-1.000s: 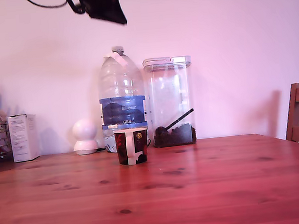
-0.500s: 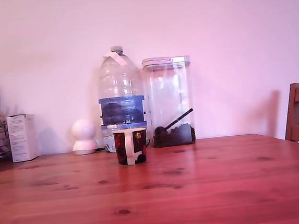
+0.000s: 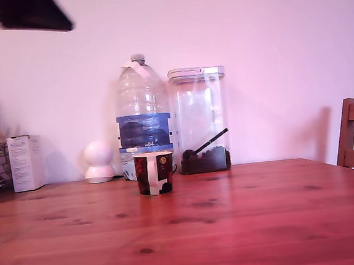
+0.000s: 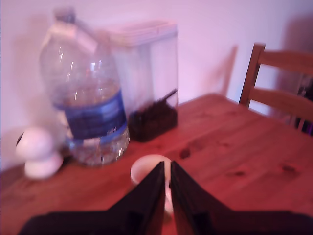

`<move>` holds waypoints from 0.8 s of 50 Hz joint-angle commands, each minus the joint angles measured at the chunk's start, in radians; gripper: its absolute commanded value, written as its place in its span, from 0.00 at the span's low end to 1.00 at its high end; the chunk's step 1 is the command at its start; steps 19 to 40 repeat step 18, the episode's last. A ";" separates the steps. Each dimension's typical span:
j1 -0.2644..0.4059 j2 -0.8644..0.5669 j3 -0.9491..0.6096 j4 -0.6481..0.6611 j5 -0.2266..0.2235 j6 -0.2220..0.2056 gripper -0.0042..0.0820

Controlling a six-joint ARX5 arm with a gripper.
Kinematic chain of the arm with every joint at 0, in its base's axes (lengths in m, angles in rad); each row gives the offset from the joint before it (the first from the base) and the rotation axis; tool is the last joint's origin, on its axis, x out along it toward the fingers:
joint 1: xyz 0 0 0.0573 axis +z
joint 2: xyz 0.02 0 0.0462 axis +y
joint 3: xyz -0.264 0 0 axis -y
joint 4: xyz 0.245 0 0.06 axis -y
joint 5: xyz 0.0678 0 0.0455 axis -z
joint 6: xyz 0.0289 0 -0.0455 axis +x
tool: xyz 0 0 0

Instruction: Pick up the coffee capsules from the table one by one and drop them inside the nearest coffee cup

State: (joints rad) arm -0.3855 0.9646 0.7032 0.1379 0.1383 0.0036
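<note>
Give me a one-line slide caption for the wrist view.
Gripper jaws nearly closed above the coffee cup on the table, water bottle and bean canister behind.

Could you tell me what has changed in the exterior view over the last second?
The arm's dark end sat at top centre a second ago, left the frame, and now shows blurred at the view's top left. The coffee cup, water bottle, clear canister and table have not moved.
</note>
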 commanded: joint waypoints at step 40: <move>0.001 -0.442 -0.285 -0.130 -0.104 -0.105 0.07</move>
